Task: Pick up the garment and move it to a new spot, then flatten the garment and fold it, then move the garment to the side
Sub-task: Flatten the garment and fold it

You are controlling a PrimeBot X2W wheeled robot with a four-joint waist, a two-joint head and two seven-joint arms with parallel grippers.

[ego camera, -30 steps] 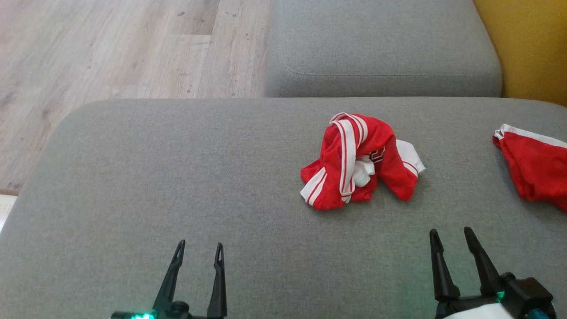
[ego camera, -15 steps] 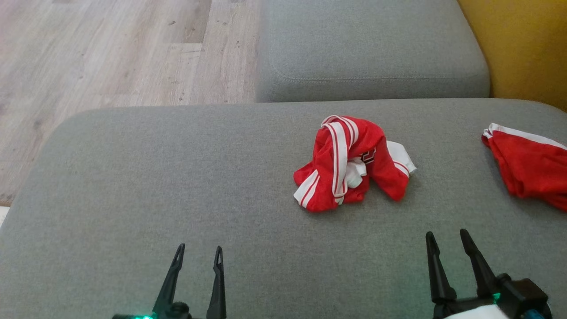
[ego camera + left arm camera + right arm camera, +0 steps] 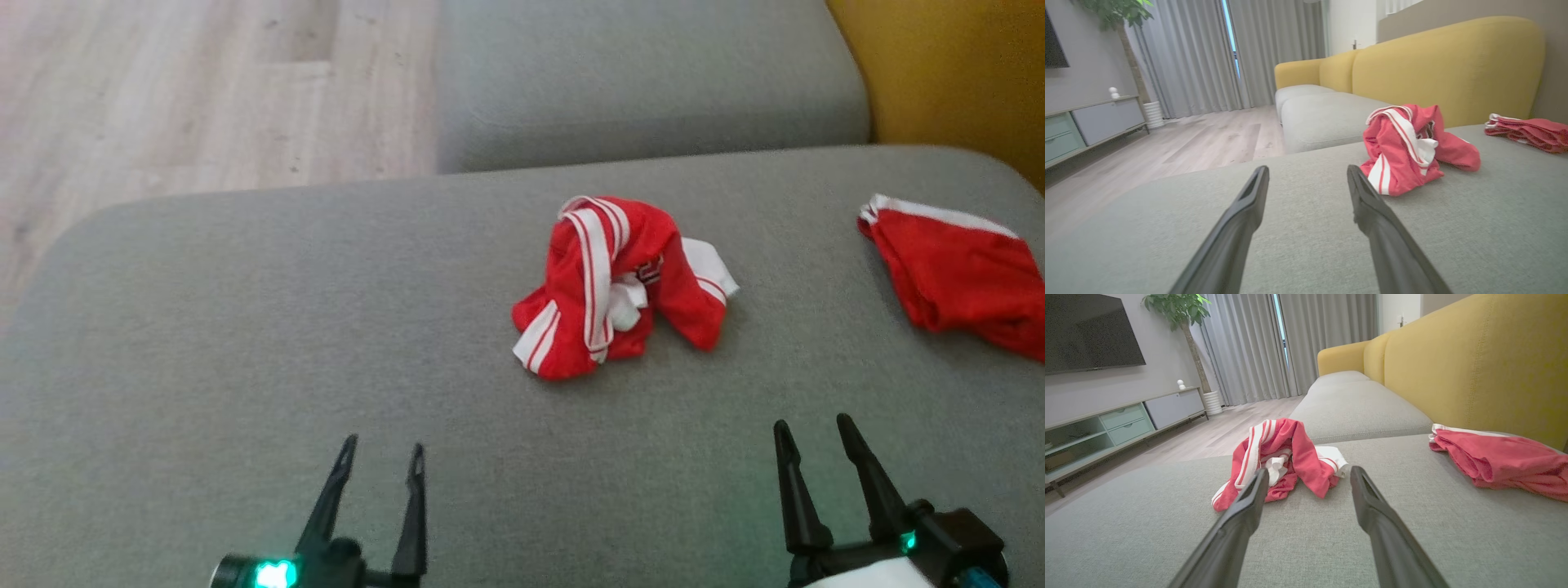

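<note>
A red garment (image 3: 620, 286) with white stripes lies crumpled in a heap on the grey sofa cushion (image 3: 245, 343), right of centre. From the left wrist the garment (image 3: 1412, 147) lies ahead and to the right. From the right wrist the garment (image 3: 1282, 461) lies ahead, slightly left. My left gripper (image 3: 384, 449) hovers open over the cushion at the lower left, well short of the heap. My right gripper (image 3: 812, 425) stands open at the lower right, also short of it. Neither holds anything.
A second red garment (image 3: 955, 278) lies at the cushion's right edge. Another grey cushion (image 3: 653, 82) lies beyond, with the yellow sofa back (image 3: 955, 73) to the right. Wooden floor (image 3: 163, 98) lies past the far left edge. A TV cabinet (image 3: 1118, 424) stands across the room.
The head camera has turned, so the whole scene has slid left and slightly up. The garments lie as before, and both grippers stay open.
</note>
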